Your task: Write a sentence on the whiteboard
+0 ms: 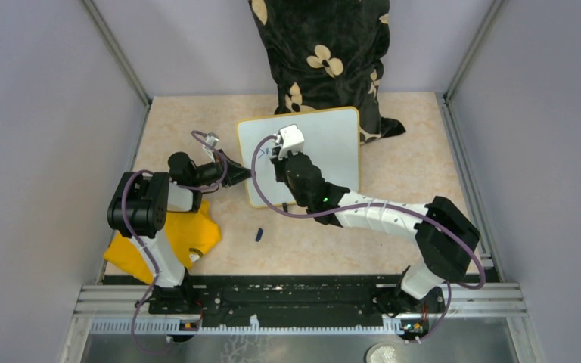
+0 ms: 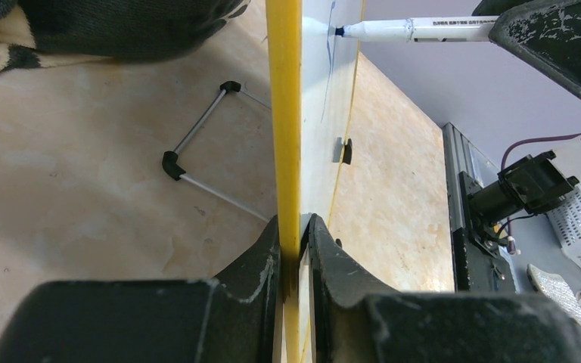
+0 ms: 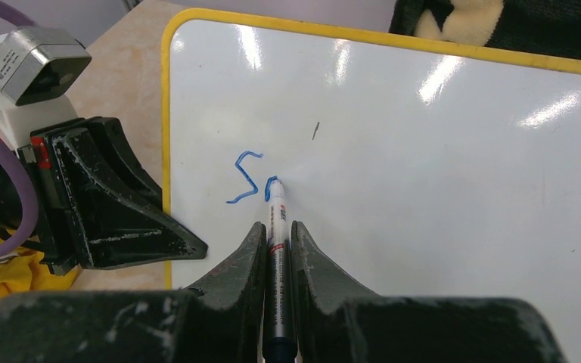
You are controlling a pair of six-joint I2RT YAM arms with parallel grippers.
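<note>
Left gripper pinches the whiteboard by its left rim. Right gripper clamps marker lengthwise along its jaws, tip pointing toward far edge, touching a started blue letter right of the "S".

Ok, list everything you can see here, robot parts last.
whiteboard: one, white, yellow rim, table centre
blue writing: an S plus a started letter, whiteboard's left side
marker: one, white, tip on whiteboard
yellow cloth: one, table's near left
small piece: one, dark blue, before the whiteboard
flowered fabric: one, black and cream, far edge
wire stand: one, silver, black joints, beside whiteboard
table: one, beige
left pincer: black, shut on whiteboard rim
right pincer: black, shut on marker
</note>
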